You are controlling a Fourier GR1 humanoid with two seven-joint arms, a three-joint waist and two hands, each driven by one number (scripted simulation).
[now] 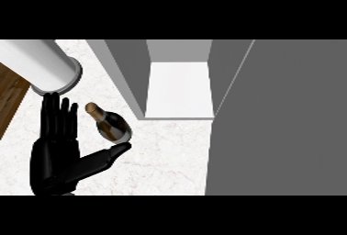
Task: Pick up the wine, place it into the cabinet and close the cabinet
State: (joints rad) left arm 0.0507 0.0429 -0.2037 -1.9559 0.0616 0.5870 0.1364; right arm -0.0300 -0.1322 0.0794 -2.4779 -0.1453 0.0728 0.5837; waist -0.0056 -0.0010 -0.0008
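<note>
At the counter's (169,160) front-left the left hand (58,158) is spread wide, holding nothing, thumb tip at the wine (112,124) just beside its fingers, with bare marble between there and the open cabinet's (177,94) front edge, door (284,119) swung right.

We see dark wine bottle (114,126), glossy, glass-like; white veined desk (169,156), smooth stone look; grey cabinet (125,73), matt; black left hand (58,158), matt; brown wood-grained strip (10,96).
</note>
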